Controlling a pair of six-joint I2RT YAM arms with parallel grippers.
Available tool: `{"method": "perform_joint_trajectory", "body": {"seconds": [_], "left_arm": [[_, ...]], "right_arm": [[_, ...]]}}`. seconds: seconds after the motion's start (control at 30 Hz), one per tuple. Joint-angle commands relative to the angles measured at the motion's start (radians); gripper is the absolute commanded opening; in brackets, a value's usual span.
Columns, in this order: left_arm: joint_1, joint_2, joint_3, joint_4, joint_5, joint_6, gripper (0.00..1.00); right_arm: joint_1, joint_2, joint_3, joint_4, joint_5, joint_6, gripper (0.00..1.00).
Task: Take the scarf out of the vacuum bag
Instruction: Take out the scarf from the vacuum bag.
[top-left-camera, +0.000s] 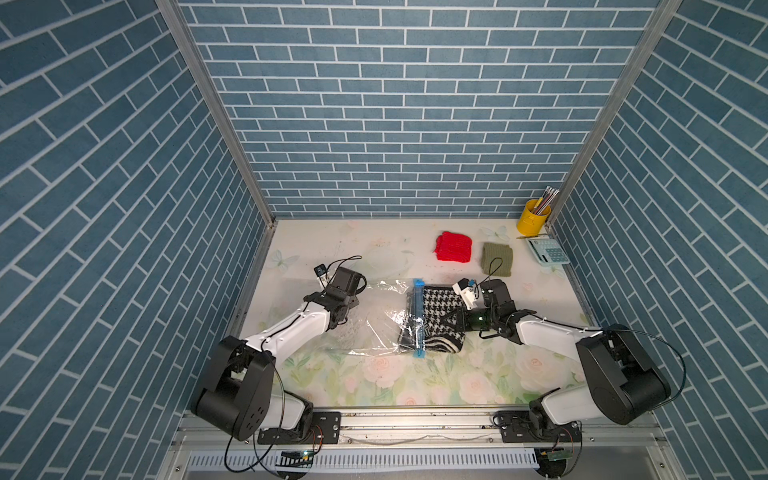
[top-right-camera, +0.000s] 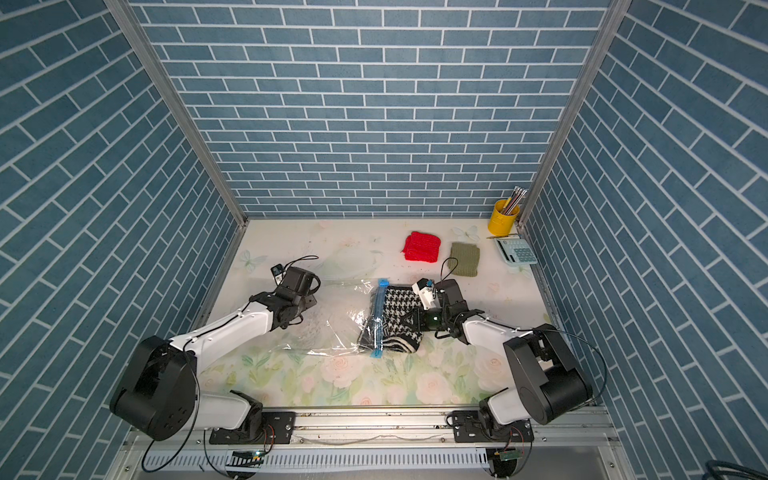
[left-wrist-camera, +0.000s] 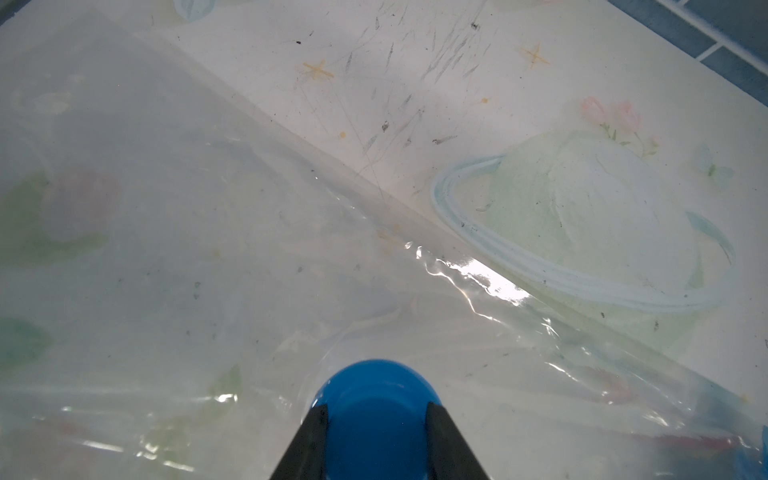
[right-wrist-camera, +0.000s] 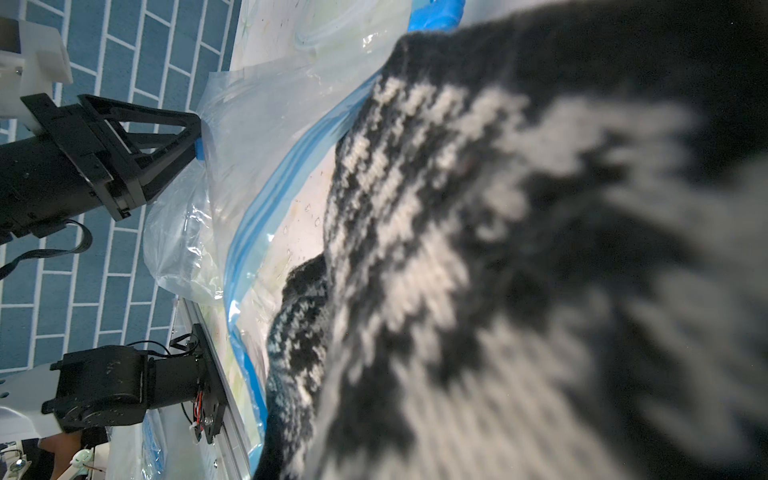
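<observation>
Mid-extraction, judging by the layout. Anchors the vacuum bag (top-left-camera: 365, 328) on the flowered table (top-left-camera: 415, 382) by way of the left gripper (left-wrist-camera: 376, 409): jaws partly spread, pressed against both sides of the round blue valve cap (left-wrist-camera: 376, 386), clamped on it and on nothing else. Pinches the scarf (top-left-camera: 436, 303), a black-and-white houndstooth knit, in the right gripper (top-left-camera: 451, 321), jaws almost closed on a fold of wool at the edge nearest that arm; borne out in the right wrist view by blurred knit filling most of the frame. Lies mostly outside the bag already, on the right-arm side of the light-blue zip strip (top-left-camera: 417, 320), with a narrower band of knit showing in both top views past that strip, under clear plastic, so not yet free. Cannot tell for certain there: strip resting on the knit, or mouth closed round it. Calls next, most likely, for a steady drag with the right gripper away from the bag mouth, low and roughly along the table, with the grip on the cap kept firm to stop the plastic sliding after it. Worth watching for the trailing fold catching on the zip strip, and for the bag lifting. Worth steering clear of the red knit (top-left-camera: 454, 246) and green knit (top-left-camera: 497, 259), both well apart toward the back wall.
</observation>
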Motion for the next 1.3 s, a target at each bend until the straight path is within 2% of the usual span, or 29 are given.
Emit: {"method": "perform_joint_trajectory", "body": {"seconds": [0.0, 1.27], "left_arm": [[0.010, 0.003, -0.010, 0.012, -0.031, -0.005, 0.29], [0.009, -0.006, 0.003, 0.006, -0.029, 0.002, 0.29]], "right_arm": [[-0.005, 0.007, -0.010, 0.019, -0.005, -0.023, 0.00], [-0.014, -0.027, 0.000, -0.012, 0.004, -0.032, 0.00]]}}
